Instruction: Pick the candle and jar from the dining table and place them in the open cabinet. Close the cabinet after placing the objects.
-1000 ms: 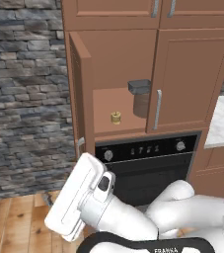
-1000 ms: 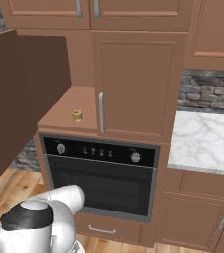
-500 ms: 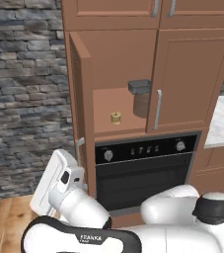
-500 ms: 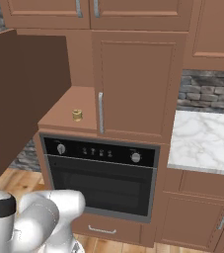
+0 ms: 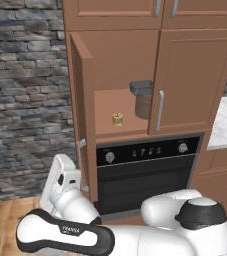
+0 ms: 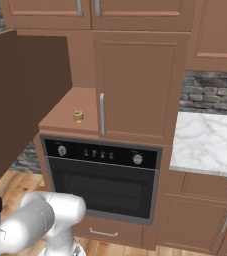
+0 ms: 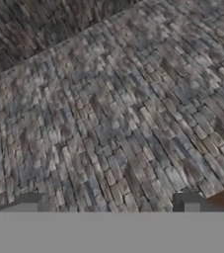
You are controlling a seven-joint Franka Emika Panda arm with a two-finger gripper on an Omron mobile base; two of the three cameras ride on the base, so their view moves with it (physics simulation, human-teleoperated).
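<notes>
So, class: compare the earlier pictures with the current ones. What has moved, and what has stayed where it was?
The arm swung left and lower, toward the open cabinet door; the end effector stayed open and empty, now facing the stone wall. The candle and jar stayed on the cabinet shelf, and the door is still open.

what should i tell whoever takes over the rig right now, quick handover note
Gripper: open, holds nothing, faces the stone wall.
Candle: on the cabinet shelf, near the front.
Jar: on the same shelf, further back and to the right, partly behind the shut right door.
Done: both things are in the cabinet.
Left: the left door stands wide open; swing it shut. The arm is low, beside that door.
</notes>
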